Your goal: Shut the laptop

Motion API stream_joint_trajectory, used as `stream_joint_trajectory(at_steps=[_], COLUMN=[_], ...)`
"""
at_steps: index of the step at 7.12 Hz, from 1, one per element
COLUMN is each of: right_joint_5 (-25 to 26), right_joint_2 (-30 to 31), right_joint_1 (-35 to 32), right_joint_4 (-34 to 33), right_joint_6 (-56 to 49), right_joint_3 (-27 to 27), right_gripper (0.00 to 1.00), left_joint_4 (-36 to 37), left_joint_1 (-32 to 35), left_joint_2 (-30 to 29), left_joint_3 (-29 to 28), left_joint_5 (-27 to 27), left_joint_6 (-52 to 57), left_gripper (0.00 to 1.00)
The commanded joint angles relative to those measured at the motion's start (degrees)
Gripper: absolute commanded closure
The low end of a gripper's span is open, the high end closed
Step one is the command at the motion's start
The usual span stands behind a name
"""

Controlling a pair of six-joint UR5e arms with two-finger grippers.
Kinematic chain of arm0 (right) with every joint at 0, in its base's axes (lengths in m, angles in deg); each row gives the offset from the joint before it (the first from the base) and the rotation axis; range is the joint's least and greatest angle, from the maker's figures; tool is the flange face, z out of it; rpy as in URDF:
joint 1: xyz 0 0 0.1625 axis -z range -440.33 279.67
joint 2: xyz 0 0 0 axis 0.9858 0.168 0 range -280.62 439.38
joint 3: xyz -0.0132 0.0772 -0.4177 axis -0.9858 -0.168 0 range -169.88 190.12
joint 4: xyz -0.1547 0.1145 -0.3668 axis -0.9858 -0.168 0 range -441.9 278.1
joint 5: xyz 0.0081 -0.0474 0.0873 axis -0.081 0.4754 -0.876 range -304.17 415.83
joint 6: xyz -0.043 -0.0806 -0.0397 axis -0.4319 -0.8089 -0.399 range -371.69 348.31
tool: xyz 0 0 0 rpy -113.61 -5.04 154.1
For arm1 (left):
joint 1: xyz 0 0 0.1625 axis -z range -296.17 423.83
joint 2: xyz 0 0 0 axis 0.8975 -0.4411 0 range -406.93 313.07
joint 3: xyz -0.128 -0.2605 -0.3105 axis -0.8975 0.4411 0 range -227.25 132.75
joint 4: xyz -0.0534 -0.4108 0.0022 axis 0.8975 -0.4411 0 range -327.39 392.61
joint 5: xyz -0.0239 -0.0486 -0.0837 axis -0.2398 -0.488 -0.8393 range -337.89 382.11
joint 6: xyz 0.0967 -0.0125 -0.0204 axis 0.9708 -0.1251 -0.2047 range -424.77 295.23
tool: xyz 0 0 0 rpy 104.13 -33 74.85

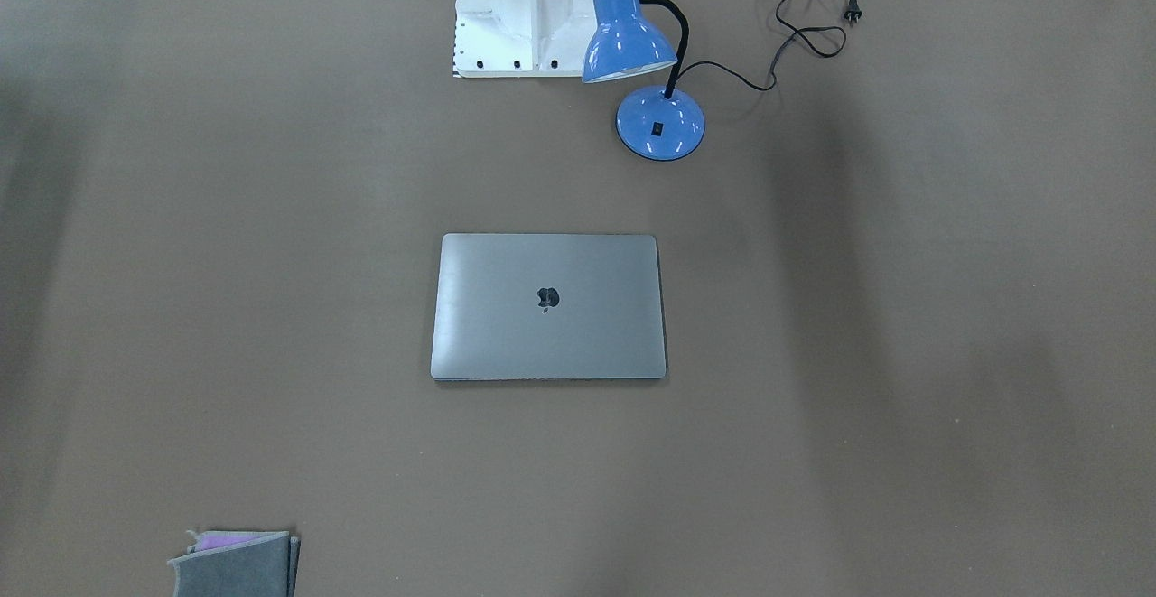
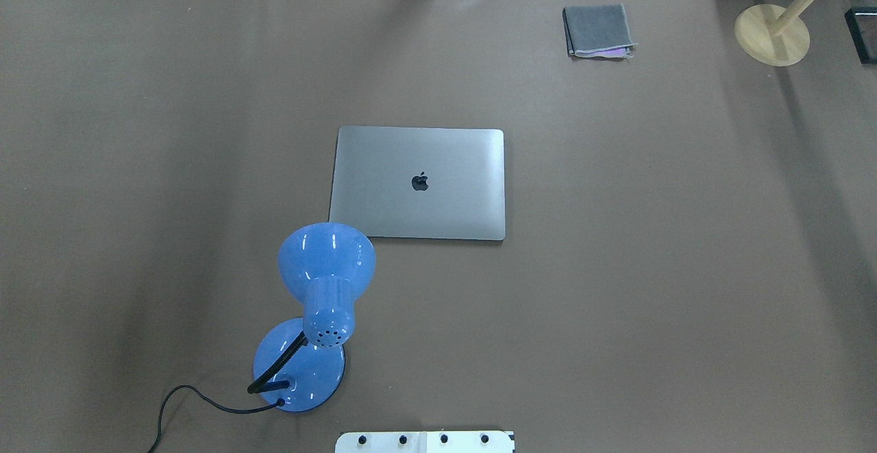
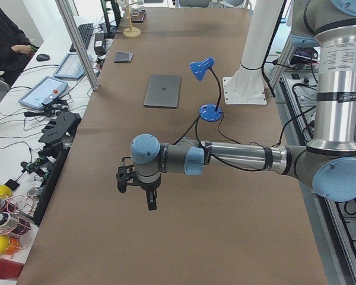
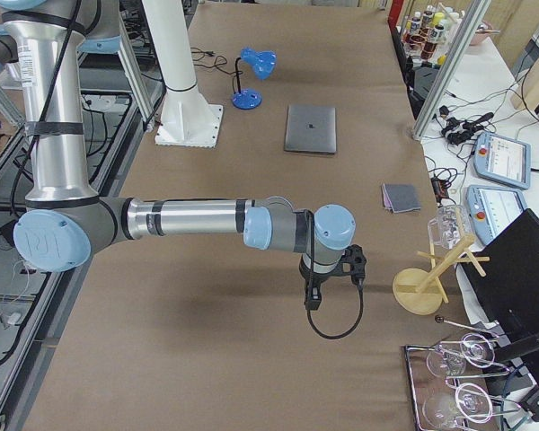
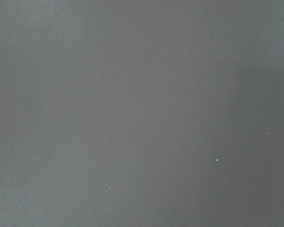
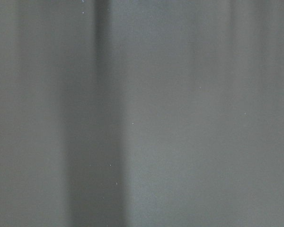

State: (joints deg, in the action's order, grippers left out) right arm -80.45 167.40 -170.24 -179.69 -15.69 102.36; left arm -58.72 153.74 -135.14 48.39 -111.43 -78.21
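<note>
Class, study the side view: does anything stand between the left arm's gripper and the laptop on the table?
Nothing visible does: bare table separates the left gripper from the laptop, whose lid is already down. The blue lamp stands off that line, on the robot's side.

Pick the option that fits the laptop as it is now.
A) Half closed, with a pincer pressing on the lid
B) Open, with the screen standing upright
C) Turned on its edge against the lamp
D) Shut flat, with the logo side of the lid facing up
D: the laptop lies flat with its lid down, the apple logo facing up and no keyboard or screen showing.
</note>
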Motion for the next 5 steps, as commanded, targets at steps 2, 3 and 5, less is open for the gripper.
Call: stream_joint_trajectory(at_steps=[2, 3, 5], right_joint_5=[-0.4, -0.4, -0.75], right_joint_2=[0.05, 0.13, 0.4], right_joint_1=[-0.35, -0.35, -0.36], right_joint_4=[-0.03, -0.03, -0.12], right_joint_6=[0.14, 0.14, 0.14], right_joint_3=[0.66, 0.84, 1.62], right_gripper=[0.0, 0.0, 0.0], left_joint_4=[0.02, 0.02, 0.02], left_joint_1=[0.0, -0.09, -0.09], left_joint_2=[0.06, 0.06, 0.06], left_joint_3=[-0.1, -0.1, -0.19], left_joint_5=[0.21, 0.21, 0.21], left_joint_6=[-0.01, -0.01, -0.1], left_gripper=[0.02, 0.02, 0.02])
